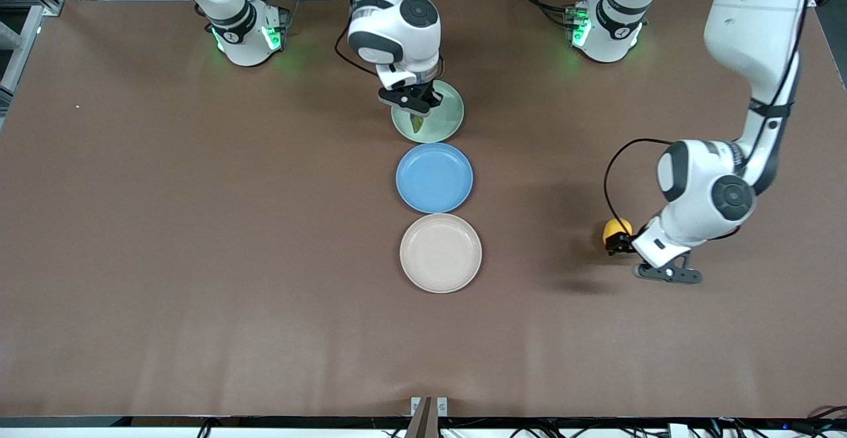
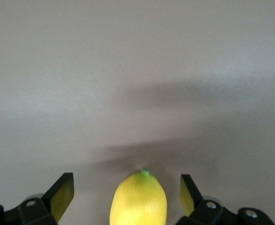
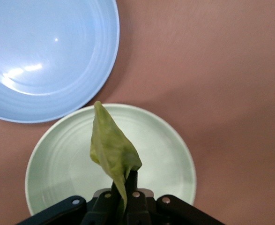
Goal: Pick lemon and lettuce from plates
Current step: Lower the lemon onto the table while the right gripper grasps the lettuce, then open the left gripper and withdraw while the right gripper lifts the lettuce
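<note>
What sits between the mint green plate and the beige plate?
The blue plate, empty, lies between the mint green plate and the beige plate; the front view shows it.

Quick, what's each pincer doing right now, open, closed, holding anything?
Left pincer: open, fingers apart on either side of the lemon, over bare table.
Right pincer: closed on the lettuce, over the mint plate.

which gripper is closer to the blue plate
Right. The right gripper is over the mint plate next to the blue plate, shut on the lettuce. The left gripper is open around the lemon, off toward the left arm's end.
</note>
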`<state>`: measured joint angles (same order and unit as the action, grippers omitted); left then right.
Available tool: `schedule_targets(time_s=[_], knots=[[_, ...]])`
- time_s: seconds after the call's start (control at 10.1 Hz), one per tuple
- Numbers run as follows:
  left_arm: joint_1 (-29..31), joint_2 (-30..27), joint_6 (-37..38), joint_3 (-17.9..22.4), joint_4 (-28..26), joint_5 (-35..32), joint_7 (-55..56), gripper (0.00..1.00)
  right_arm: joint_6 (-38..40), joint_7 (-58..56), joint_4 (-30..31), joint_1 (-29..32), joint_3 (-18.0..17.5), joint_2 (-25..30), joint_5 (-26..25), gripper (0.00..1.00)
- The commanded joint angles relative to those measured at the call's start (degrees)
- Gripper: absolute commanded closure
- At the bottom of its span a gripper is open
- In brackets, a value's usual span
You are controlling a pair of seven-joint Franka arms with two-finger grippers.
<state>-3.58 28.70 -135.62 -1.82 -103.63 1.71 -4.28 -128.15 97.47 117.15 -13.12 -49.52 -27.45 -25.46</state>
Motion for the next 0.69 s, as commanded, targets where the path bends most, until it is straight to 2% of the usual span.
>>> schedule_targets(time_s=[0.0, 0.2, 0.39, 0.49, 0.59], knots=[[0.5, -3.4, 12.9, 1.0, 8.4, 0.4, -0.5, 0.00, 3.9, -11.4, 1.6, 5.0, -0.8, 9.1, 9.0, 1.00], [2.2, -4.8, 22.1, 1.9, 17.3, 0.2, -0.5, 0.00, 5.8, -20.0, 1.5, 10.1, -0.8, 13.6, 13.3, 1.00], [2.6, -9.0, 26.3, 2.1, 19.8, 0.1, -0.2, 0.00, 8.8, -29.9, 1.3, 15.7, -0.3, 16.9, 16.5, 1.00], [2.4, -11.0, 28.0, 3.1, 19.9, 0.2, -0.1, 0.00, 9.7, -35.4, 1.3, 17.7, 1.2, 18.2, 17.6, 1.00], [2.5, -12.8, 30.0, 3.1, 19.8, 0.3, 0.1, 0.00, 12.0, -41.2, 1.3, 17.7, 5.3, 19.4, 17.7, 1.00]])
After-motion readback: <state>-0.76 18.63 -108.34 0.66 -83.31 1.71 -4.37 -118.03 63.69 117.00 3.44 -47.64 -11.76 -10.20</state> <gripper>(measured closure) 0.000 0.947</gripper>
